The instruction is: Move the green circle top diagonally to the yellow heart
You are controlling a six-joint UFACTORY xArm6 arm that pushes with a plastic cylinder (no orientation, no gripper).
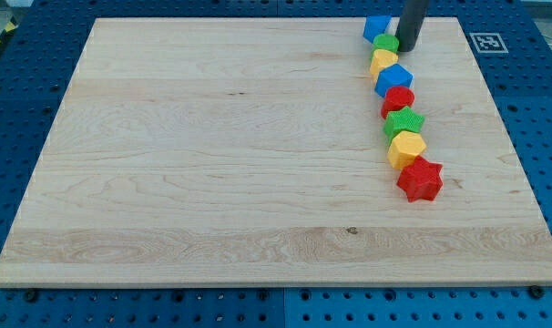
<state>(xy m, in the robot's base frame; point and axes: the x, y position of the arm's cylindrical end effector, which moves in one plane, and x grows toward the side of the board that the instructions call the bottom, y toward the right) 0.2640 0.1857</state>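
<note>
Near the view's top right of the wooden board [212,164], the green circle [384,42] sits between a blue block [376,26] above-left and the yellow heart [383,61] directly below, touching both. Just to the circle's right stands the dark rod, my tip [407,46] at or almost at its edge; the arm carries no pincer, so no open or closed state applies. Below the heart the chain runs on: blue cube [394,78], red circle [399,97], green star [403,121], yellow hexagon [406,146], red star [420,179].
</note>
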